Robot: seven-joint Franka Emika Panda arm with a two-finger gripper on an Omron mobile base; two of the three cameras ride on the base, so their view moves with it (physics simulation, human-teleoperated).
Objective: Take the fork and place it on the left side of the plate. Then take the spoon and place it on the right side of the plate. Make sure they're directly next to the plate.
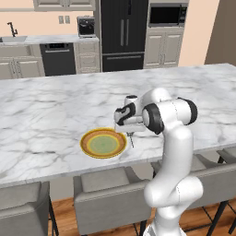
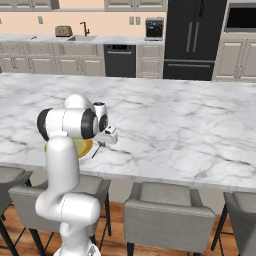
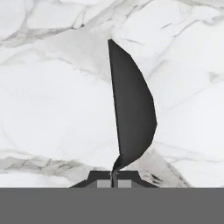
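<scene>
— Where does the arm stand?

— The gripper (image 1: pixel 131 134) hangs low over the marble island (image 1: pixel 55 106), just off the right rim of the plate (image 1: pixel 103 143). Its jaws are pinched tight on the handle of the spoon (image 3: pixel 131 114).

— And the spoon itself?

— It is held roughly level in the fingertips (image 3: pixel 103 183), dark oval bowl pointing out over the veined stone; in the hand view the bowl is turned nearly edge-on. From the base cameras it reads as a thin dark sliver (image 2: pixel 96 149) beside the yellow dish — whether its tip touches the counter cannot be told.

— The fork?

— Too hard to pick out to say.

— Surroundings?

— Grey stools (image 1: pixel 107 193) line the island's near edge.
</scene>
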